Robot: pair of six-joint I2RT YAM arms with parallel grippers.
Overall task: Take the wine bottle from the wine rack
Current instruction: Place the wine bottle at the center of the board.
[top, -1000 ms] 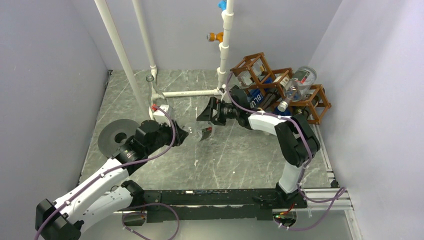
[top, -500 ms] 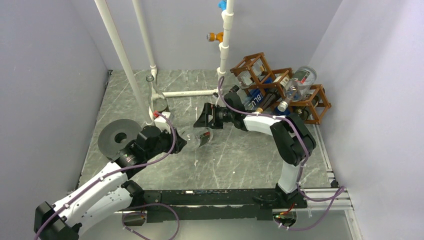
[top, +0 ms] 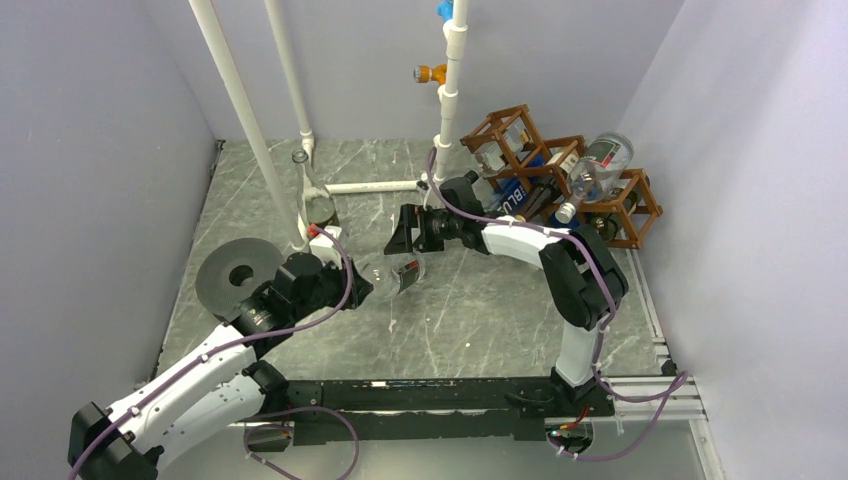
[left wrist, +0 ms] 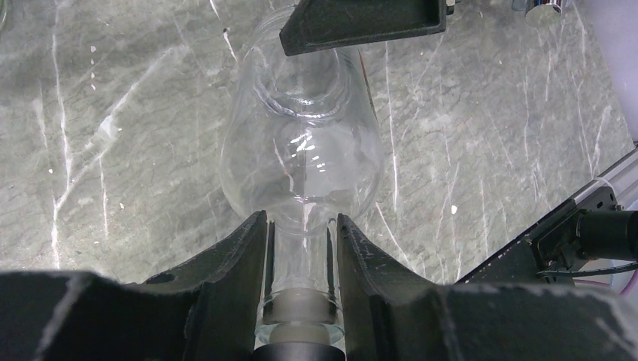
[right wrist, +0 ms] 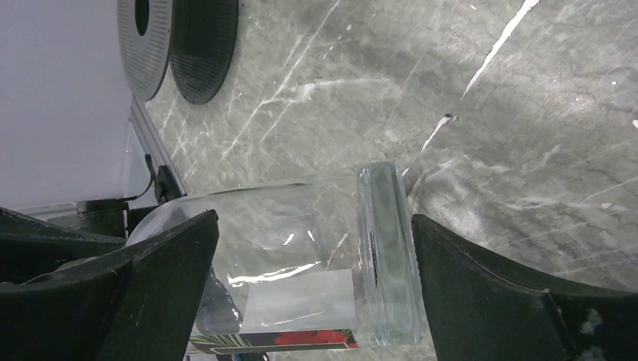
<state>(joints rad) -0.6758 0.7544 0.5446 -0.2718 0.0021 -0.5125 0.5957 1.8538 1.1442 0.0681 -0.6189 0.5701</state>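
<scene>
1. Wine bottle (left wrist: 301,158): clear glass, lying roughly level over the middle of the table (top: 480,310), well apart from the wine rack (top: 492,121). It does not touch the tabletop.
2. Left gripper (left wrist: 301,226): I read it as clamped on the bottle's neck, one finger on each side just below the shoulder.
3. Right gripper (right wrist: 314,222): fingers spread wide, one on each side of the bottle's thick base, with no gap showing on either side in its wrist view.
4. Wine rack: brown lattice in the far right corner, close against the right wall. It holds a clear bottle with a red label (top: 600,165) and a blue-labelled one (top: 515,190).
5. Open room: I see bare marble in front of the bottle and to its right.
6. Left side: black discs (top: 240,275) near the left edge, with white pipes (top: 240,110) and a glass flask (top: 312,195) behind them.
</scene>
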